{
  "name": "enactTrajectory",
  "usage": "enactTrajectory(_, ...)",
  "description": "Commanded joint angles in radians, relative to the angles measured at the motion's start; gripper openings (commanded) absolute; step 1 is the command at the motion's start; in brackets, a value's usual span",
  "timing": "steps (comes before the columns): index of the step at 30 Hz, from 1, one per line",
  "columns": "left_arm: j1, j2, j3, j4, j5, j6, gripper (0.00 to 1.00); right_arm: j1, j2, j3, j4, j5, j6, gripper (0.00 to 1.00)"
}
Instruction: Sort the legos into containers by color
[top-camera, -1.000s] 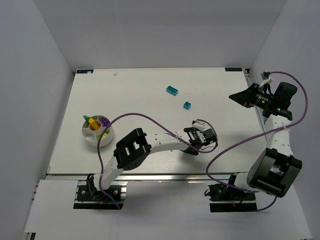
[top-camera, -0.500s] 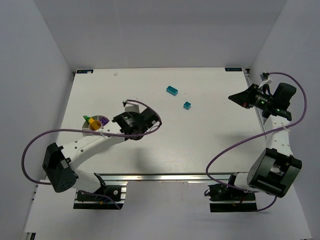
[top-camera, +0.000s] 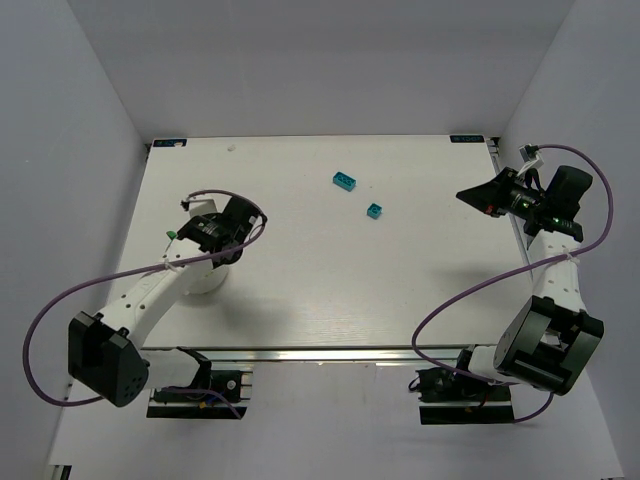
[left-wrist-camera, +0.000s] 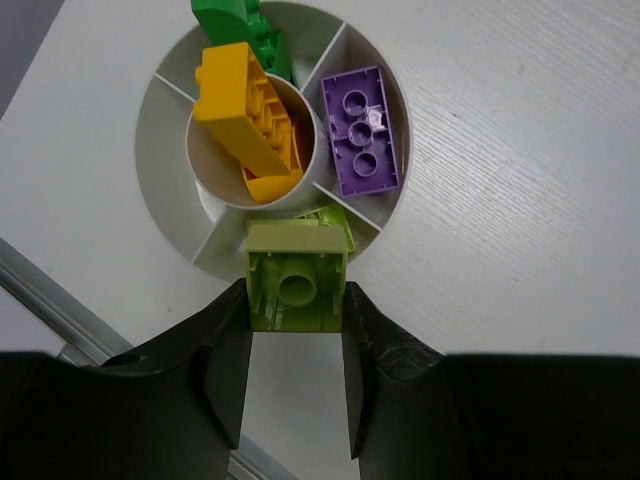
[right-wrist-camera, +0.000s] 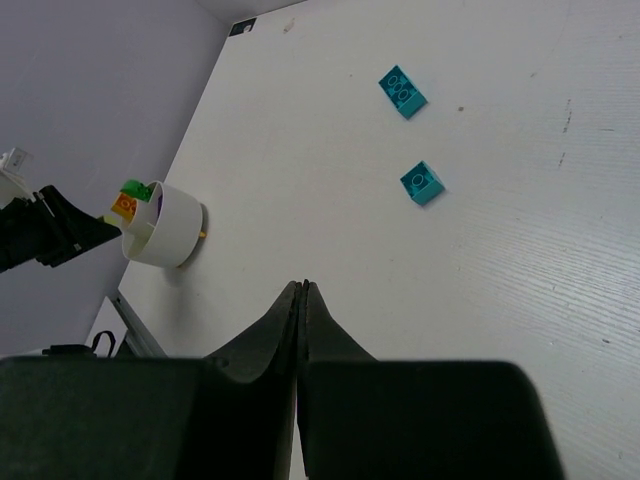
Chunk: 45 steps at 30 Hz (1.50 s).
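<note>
My left gripper (left-wrist-camera: 296, 300) is shut on a lime green lego (left-wrist-camera: 296, 275) and holds it over the near edge of the white divided bowl (left-wrist-camera: 160, 215). In the bowl lie an orange lego (left-wrist-camera: 245, 120) in the centre cup, a purple lego (left-wrist-camera: 362, 130), a dark green lego (left-wrist-camera: 235, 20) and another lime lego (left-wrist-camera: 328, 215). In the top view my left gripper (top-camera: 205, 240) covers most of the bowl (top-camera: 205, 282). Two cyan legos (top-camera: 344, 180) (top-camera: 375, 211) lie on the table at the far middle. My right gripper (top-camera: 465, 193) is shut and empty near the right edge.
The right wrist view shows the cyan legos (right-wrist-camera: 403, 92) (right-wrist-camera: 422, 183), the bowl (right-wrist-camera: 165, 235) at the far left and my shut right gripper (right-wrist-camera: 302, 285) above bare table. The table's front edge rail (left-wrist-camera: 40, 300) runs just beside the bowl.
My left arm has swung from the middle right of the table over to the bowl at the left, carrying the lime lego. The right arm has not moved.
</note>
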<state>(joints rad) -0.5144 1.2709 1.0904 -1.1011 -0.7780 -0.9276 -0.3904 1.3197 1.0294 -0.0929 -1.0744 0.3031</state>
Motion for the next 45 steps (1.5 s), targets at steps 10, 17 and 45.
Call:
enactTrajectory(10, 0.12, 0.016, -0.076, 0.161, 0.08, 0.064, 0.03, -0.001, -0.008, -0.008, 0.047, -0.021, -0.001, 0.0)
enactTrajectory(17, 0.149, -0.015, -0.132, 0.181, 0.102, 0.065, 0.34, 0.002, 0.0, -0.008, 0.047, -0.021, -0.002, 0.0)
enactTrajectory(45, 0.126, -0.335, -0.099, 0.328, 0.403, 0.325, 0.16, 0.097, -0.008, -0.003, 0.0, -0.155, -0.25, 0.51)
